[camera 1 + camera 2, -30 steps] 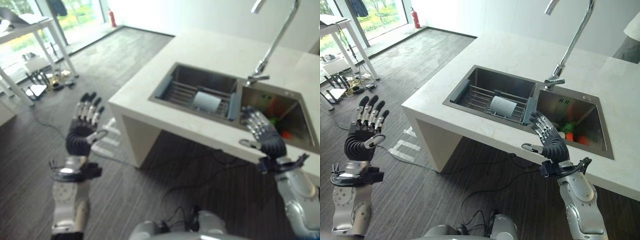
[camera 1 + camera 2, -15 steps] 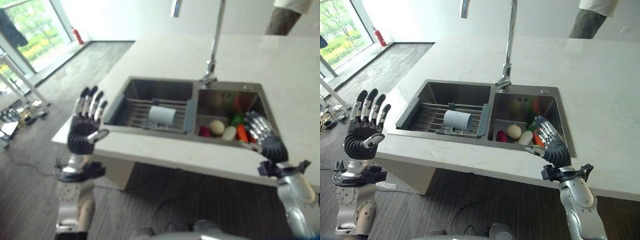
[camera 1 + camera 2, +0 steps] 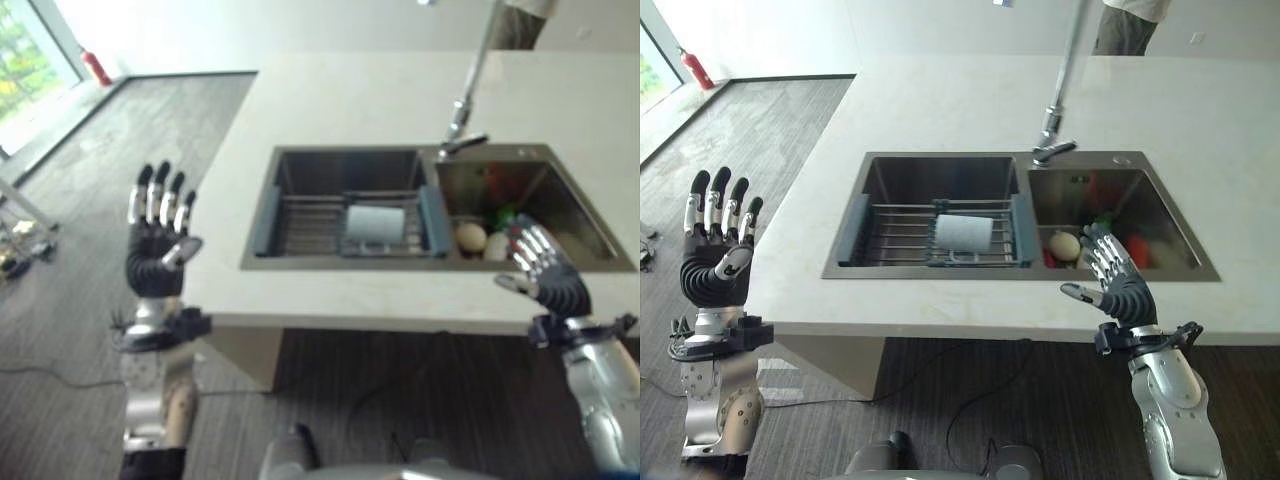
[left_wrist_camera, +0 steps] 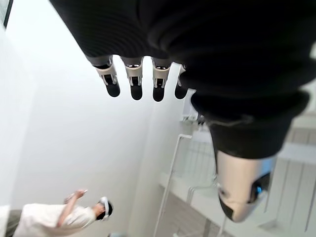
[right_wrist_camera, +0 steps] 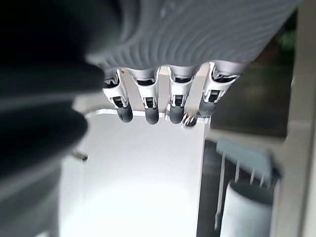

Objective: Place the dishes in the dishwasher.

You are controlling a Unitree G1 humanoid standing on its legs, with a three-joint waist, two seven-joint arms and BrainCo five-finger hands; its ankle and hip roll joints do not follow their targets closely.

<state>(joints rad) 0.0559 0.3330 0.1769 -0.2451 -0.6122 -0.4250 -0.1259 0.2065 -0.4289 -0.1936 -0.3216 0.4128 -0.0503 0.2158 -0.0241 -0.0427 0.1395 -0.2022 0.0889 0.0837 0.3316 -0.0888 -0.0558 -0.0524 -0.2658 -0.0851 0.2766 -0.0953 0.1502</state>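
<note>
A pale cup (image 3: 964,232) lies on its side in the sink's rack (image 3: 902,240).

one cup (image 3: 963,232), one rack (image 3: 902,238), two sink (image 3: 930,272) basins, one faucet (image 3: 1061,90)

Daylight is flooding in from a window (image 3: 20,50) at the far left, glaring off the pale tabletop (image 3: 940,100); the sink (image 3: 940,185) is lying in shade.
</note>
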